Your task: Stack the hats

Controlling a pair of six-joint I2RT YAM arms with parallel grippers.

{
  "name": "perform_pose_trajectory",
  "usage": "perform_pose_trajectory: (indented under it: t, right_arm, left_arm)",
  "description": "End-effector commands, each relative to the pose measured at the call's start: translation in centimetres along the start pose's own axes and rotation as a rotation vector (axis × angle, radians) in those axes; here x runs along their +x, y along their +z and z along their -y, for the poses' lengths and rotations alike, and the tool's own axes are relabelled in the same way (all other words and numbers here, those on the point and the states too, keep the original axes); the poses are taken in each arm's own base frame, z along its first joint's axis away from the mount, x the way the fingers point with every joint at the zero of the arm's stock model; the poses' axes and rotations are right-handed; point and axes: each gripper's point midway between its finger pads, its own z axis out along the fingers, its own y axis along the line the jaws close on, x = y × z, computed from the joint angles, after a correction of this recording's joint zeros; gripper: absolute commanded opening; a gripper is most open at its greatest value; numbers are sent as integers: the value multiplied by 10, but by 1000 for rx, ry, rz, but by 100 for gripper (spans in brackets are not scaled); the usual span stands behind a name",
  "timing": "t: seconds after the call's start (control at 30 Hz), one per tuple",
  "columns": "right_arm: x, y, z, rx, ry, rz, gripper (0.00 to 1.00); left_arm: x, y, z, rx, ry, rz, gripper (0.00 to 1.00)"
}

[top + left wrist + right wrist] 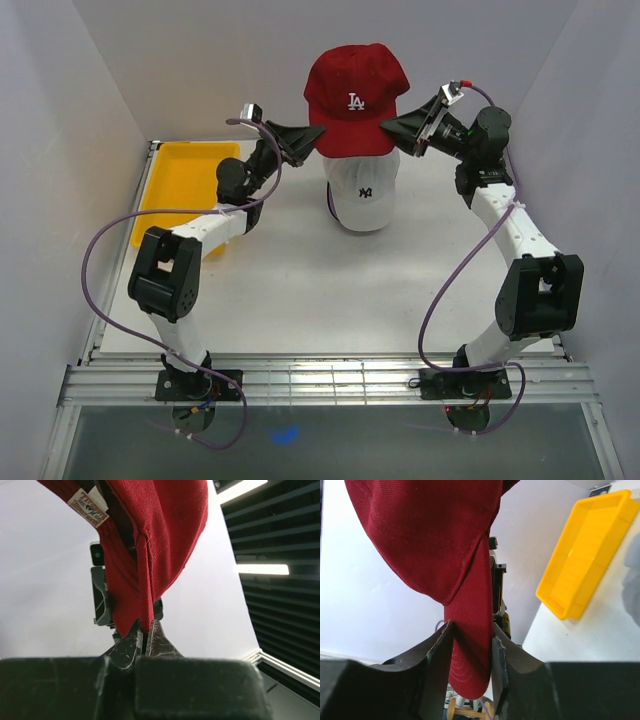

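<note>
The dark red hat hangs in the air at the back of the table, held between both arms. My left gripper is shut on its left lower edge; in the left wrist view the fingertips pinch a fold of the red fabric. My right gripper grips the hat's right side. In the right wrist view the red brim fills the gap in the right gripper. Directly below stands the white hat, with a dark edge showing under its left side.
A yellow plastic tray lies at the back left of the table, beside the left arm, and also appears in the right wrist view as the tray. White walls close in the table at the left, the right and the back.
</note>
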Motion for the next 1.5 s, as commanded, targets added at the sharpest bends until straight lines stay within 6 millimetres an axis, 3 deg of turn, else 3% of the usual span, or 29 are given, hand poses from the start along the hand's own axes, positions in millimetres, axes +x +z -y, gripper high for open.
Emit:
perform_pose_trajectory:
  t: [0.0,0.27,0.47,0.77,1.13,1.47]
  right_arm:
    - [6,-4,20,52,-63,-28,36]
    - [10,-11,79,184,-44,-48,30]
    - [17,-14,109,230,-13,-64,29]
    - [28,-20,137,280,24,-85,28]
    - [42,-31,151,319,27,-91,27]
    - [51,-45,173,366,47,-89,26]
  left_arm:
    - [20,-6,-8,7,19,-53,0]
    - [26,-13,-72,-107,-50,-84,0]
    - [29,-19,-98,-163,-79,-98,0]
    - [37,-32,-113,-212,-94,-116,0]
    - [54,-45,-129,-260,-114,-185,0]
    - [68,-61,-155,-341,-157,-240,0]
